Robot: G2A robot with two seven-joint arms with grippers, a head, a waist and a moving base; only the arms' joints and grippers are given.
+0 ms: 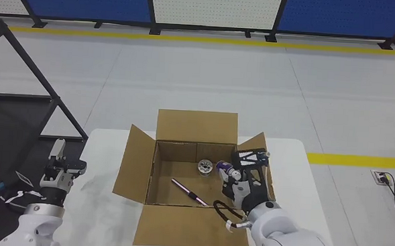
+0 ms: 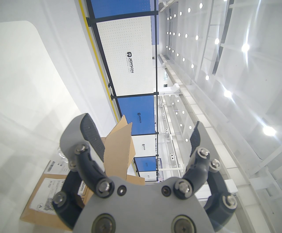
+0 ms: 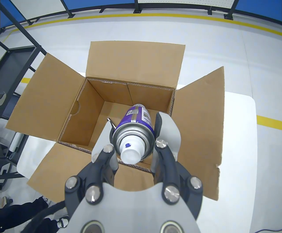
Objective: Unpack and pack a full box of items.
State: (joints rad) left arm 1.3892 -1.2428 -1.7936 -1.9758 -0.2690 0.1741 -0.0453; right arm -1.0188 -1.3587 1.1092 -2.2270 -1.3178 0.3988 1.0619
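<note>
One hand (image 3: pixel 135 124) (right) around can (image 3: pixel 138 115)

This is a big work hall or robot lab, with blue and white wall panels (image 1: pixel 217 6), a yellow floor line (image 1: pixel 188 38), many ceiling lights (image 2: pixel 228 93) and a white table (image 1: pixel 99 205).

The box (image 1: pixel 197 126) is plain brown cardboard, standing on a white table (image 1: pixel 100 185). The spray can (image 3: pixel 136 123), at the box's 3 o'clock, is purple with a silver shoulder, and its white cap (image 3: pixel 130 152) bears a blue dot. A pinkish pen (image 1: pixel 186 191) lies mid-floor. A silvery round item (image 1: pixel 204 166) sits toward 12 o'clock.
</note>
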